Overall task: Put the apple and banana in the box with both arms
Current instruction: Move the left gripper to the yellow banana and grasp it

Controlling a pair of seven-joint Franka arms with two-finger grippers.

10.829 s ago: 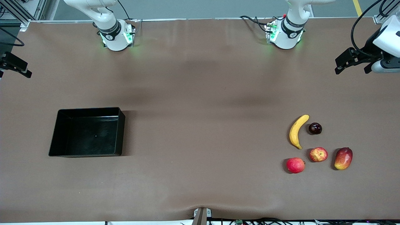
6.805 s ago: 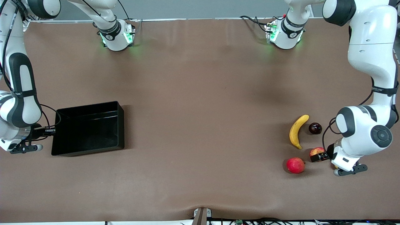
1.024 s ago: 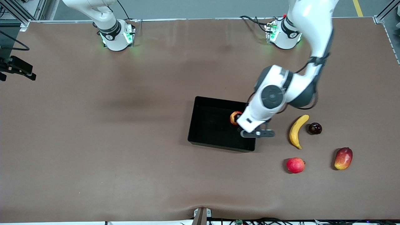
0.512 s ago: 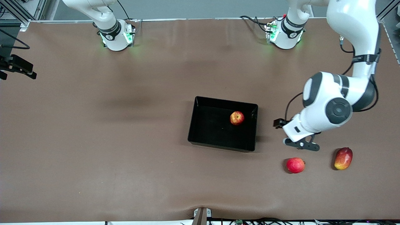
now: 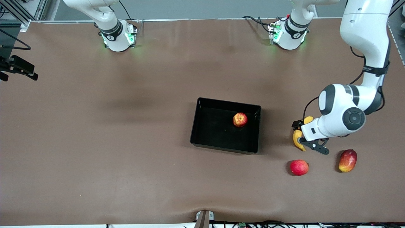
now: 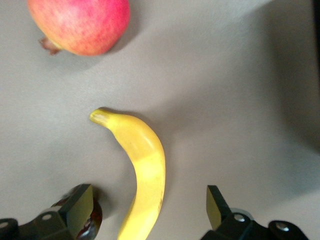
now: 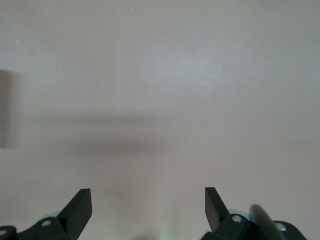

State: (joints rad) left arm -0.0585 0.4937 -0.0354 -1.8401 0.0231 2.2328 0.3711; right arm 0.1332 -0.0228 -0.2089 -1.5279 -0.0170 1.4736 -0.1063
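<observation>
Apple (image 5: 240,119) rests inside black box (image 5: 202,126) at mid-table; left gripper (image 6: 147,212) hovers wide open, empty, straddling the banana (image 6: 142,170) on the table; right gripper (image 7: 148,207) waits open, empty.

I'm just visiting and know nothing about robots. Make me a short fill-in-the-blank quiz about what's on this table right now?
1. The apple lies inside the black ____.
2. The left gripper, fingers open, hangs over the yellow ____.
3. The right gripper waits with its fingers ____, over bare table.
4. The pinkish-red round fruit lies nearer the front camera than the ____ fruit.

Missing words: box; banana; open; yellow
</observation>
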